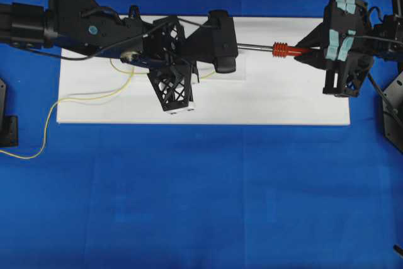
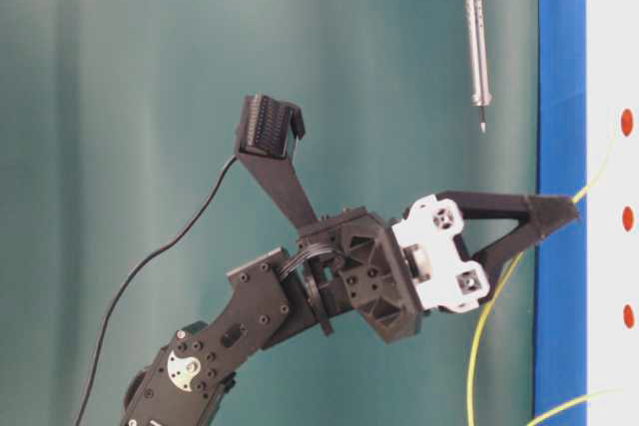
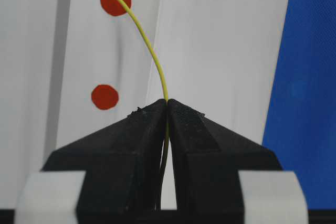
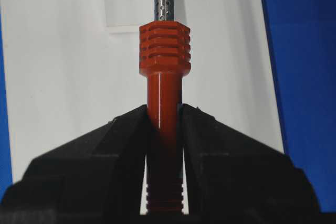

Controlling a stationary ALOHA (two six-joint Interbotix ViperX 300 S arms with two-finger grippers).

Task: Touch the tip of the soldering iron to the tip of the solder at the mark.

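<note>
While the overhead view looks down on a white board lying on blue cloth, the left gripper reaches over the board's upper middle, and the right gripper holds the soldering iron level above the board, its orange-red ribbed collar and silver shaft pointing toward the left arm. The solder, a thin yellow wire, curls off the board's left edge onto the cloth.

At table level, the iron's slim shaft ends in a fine dark point, apart from the left gripper's pinched tips.

From the left wrist, the jaws are clamped on the solder, which curves away until its tip lies on a red mark; a second red dot sits nearer.

From the right wrist, the jaws grip the smooth red handle just behind the ribbed collar; the shaft beyond is perforated.
</note>
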